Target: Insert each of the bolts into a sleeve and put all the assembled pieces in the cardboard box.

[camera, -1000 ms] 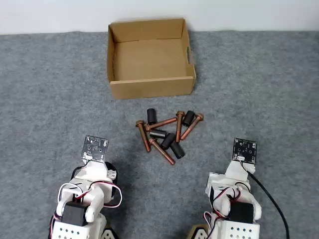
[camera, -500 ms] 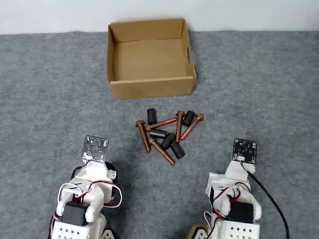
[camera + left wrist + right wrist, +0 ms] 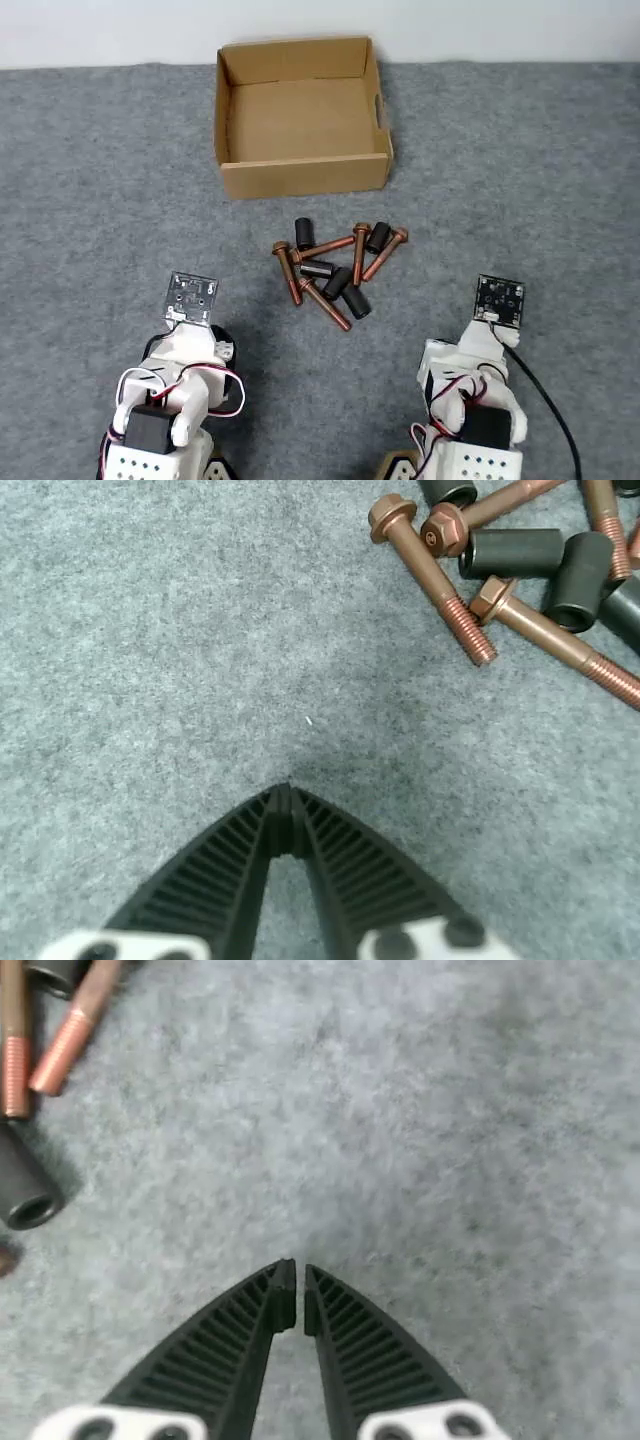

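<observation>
Several copper bolts (image 3: pixel 326 303) and black sleeves (image 3: pixel 338 283) lie in a loose pile on the grey carpet, in front of the empty cardboard box (image 3: pixel 303 176). My left arm (image 3: pixel 185 350) stands near the front edge, left of the pile. Its gripper (image 3: pixel 285 792) is shut on nothing and hangs over bare carpet, with bolts (image 3: pixel 430 575) and sleeves (image 3: pixel 518 552) a short way ahead of it. My right arm (image 3: pixel 482 350) stands right of the pile. Its gripper (image 3: pixel 299 1268) is shut and empty, with only a hairline slit between the fingers; a sleeve (image 3: pixel 25 1192) and a bolt tip (image 3: pixel 62 1052) lie off to its side.
The box has an open top and a hand slot in its right wall (image 3: pixel 380 108). Bare carpet (image 3: pixel 100 200) stretches on both sides of the pile and the box. A black cable (image 3: pixel 545 400) trails from the right arm toward the front edge.
The right arm's wrist has shifted slightly to the right. The left arm, the pile and the box have not moved.
</observation>
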Robot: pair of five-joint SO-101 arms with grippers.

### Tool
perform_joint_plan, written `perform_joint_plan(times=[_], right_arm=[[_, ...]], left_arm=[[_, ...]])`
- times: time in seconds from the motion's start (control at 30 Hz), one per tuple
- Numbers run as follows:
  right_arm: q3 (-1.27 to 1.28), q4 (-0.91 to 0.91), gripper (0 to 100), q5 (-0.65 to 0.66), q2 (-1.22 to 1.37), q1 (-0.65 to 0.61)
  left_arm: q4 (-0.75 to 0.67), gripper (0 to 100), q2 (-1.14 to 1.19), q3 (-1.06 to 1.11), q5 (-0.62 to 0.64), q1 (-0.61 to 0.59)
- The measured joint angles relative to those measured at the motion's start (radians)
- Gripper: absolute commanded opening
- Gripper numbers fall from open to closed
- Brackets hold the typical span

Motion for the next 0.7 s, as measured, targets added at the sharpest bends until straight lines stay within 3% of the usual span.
perform_joint_plan(times=[0.3, 0.7], right_arm=[[-0.370, 0.144, 0.8, 0.000, 0.074, -0.044], [-0.914, 0.163, 1.1, 0.002, 0.907, -0.261]], left_arm=[[0.000, 1, 0.000, 0.000, 0.000, 0.000], [0.000, 1, 0.000, 0.000, 0.000, 0.000]])
